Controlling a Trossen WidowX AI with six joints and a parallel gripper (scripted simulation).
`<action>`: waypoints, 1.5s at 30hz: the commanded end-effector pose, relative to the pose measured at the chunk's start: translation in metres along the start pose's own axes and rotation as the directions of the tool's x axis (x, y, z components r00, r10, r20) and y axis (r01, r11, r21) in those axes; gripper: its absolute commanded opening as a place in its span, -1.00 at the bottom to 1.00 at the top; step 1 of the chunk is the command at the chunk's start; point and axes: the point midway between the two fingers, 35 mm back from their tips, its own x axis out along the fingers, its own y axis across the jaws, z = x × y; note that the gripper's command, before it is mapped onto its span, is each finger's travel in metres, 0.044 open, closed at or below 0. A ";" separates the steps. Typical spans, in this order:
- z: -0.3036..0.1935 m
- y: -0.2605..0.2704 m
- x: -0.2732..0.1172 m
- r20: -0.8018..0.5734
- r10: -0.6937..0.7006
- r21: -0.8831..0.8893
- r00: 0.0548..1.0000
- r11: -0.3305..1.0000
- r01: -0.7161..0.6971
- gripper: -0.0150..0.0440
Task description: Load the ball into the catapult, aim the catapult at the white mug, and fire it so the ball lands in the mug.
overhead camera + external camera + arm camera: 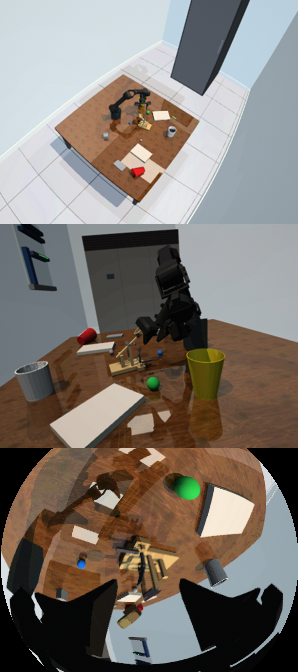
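Observation:
The wooden catapult (147, 126) (124, 368) stands on the table. Its throwing arm is tilted up, and no ball shows in its raised cup (138, 332) (130, 618). The white mug (171, 133) (36, 382) (216, 573) stands upright, looking grey in shade; what is inside it cannot be made out. My gripper (143, 108) (152, 340) (148, 583) is open with nothing between its fingers, above the table by the catapult's cup end. A green ball (148, 112) (153, 383) (187, 488) and a smaller blue ball (129, 122) (160, 352) (81, 564) lie near the catapult.
A yellow cup (206, 378) stands near the green ball. One white slab (161, 115) (98, 416) (227, 513) lies near the mug, another (141, 152) (97, 347) farther off by a tipped red cup (138, 172) (87, 336). A small grey ball (141, 140) (111, 352) and grey block (105, 136) are also there.

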 end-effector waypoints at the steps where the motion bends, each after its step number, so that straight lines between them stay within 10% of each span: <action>1: -0.004 -0.012 0.000 0.061 -0.001 0.119 0.998 0.993 -0.006 0.93; 20: -0.029 -0.074 0.009 0.300 -0.084 0.604 0.950 0.787 -0.122 1.00; 45: -0.115 -0.166 0.026 0.417 -0.386 0.909 0.823 0.160 -0.386 1.00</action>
